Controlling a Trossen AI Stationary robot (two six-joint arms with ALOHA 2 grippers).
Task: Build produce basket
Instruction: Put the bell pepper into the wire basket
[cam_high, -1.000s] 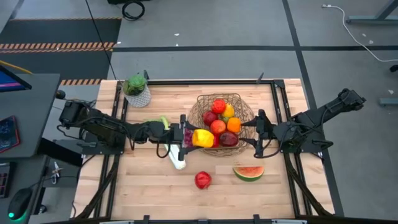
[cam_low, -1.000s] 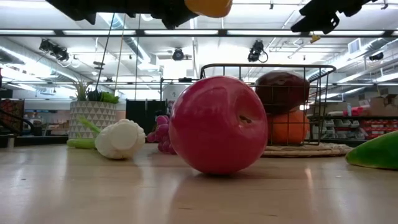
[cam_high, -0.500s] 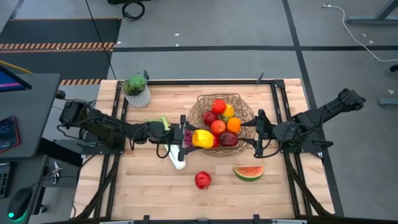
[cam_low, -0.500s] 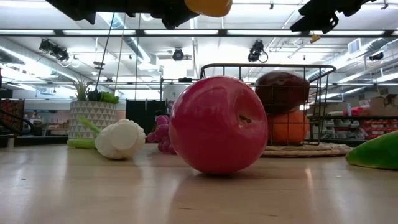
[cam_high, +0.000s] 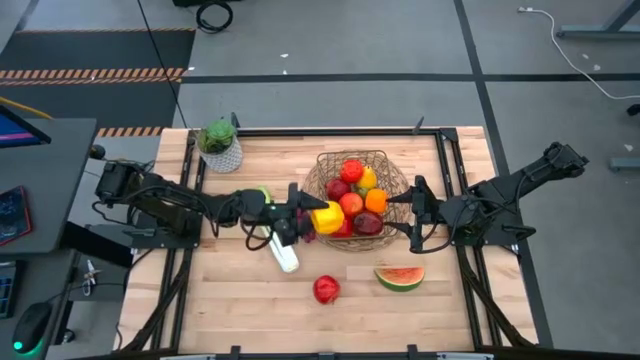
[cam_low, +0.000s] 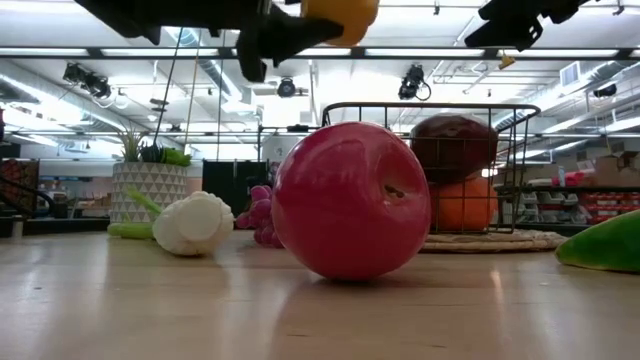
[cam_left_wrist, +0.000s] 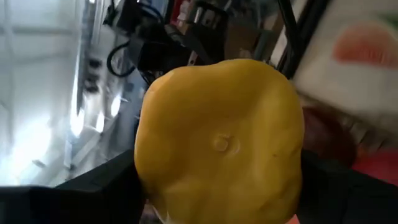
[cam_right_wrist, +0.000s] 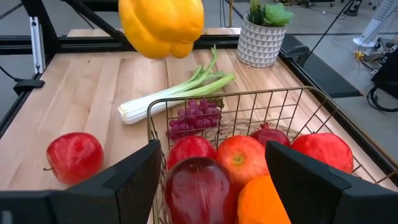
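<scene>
Left gripper (cam_high: 300, 216) holds the glossy yellow toy pepper (cam_high: 326, 217) raised off the light wooden desk (cam_high: 230, 300), right at the rectangular open-weave wire basket (cam_high: 385, 165)'s rim on the side nearest the desk's left edge; in the right wrist view the pepper (cam_right_wrist: 161, 26) hangs in the air above the desk. Basket sits near the far edge, right of centre, already holding red apples, a dark red apple (cam_right_wrist: 200, 191) and an orange (cam_high: 375, 201). Right gripper (cam_high: 418, 212), fingers spread wide, waits at the basket's side facing the desk's right edge, touching nothing. Purple toy grapes (cam_right_wrist: 195, 117) and the long green-and-white toy leek (cam_right_wrist: 174, 94) lie on the desk just beside the basket, under the left arm. A loose red apple (cam_high: 326, 289) and a watermelon slice (cam_high: 399, 277) lie toward the near edge, well apart from the basket. Small white patterned pot with green plant (cam_high: 220, 145) stands by the far left corner.
</scene>
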